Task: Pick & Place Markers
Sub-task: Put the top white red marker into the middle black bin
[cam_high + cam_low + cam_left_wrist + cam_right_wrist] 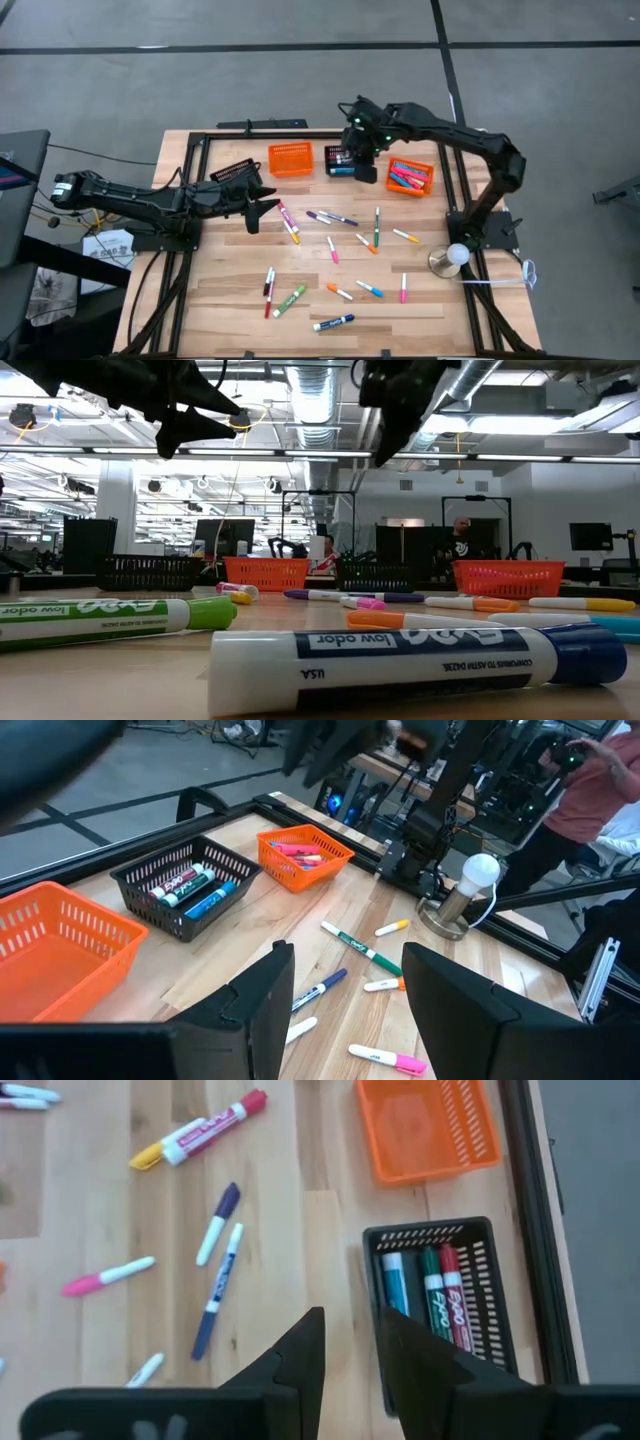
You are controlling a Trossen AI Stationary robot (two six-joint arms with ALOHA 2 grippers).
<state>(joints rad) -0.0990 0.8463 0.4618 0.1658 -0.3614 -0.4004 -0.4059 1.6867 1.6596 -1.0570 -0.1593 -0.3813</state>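
Many capped markers (340, 250) in mixed colours lie flat and scattered over the wooden table's middle and near part. My left gripper (262, 212) (345, 1010) hovers open above the scatter's left end, over a pink and yellow marker (288, 222), with nothing between its fingers. My right gripper (365, 170) (352, 1355) is nearly closed and hangs over the near edge of a black mesh basket (440, 1305). That basket holds a blue, a green and a red marker (450, 1295) lying side by side. In the low view both grippers stand well above the table.
Baskets stand in a row along the far edge: a black one (235, 175) under my left arm, an orange one (290, 158), the black one, and an orange one (410, 177) holding several markers. A round-based bulb (455, 257) stands at the right. A person (600, 780) stands beyond the table.
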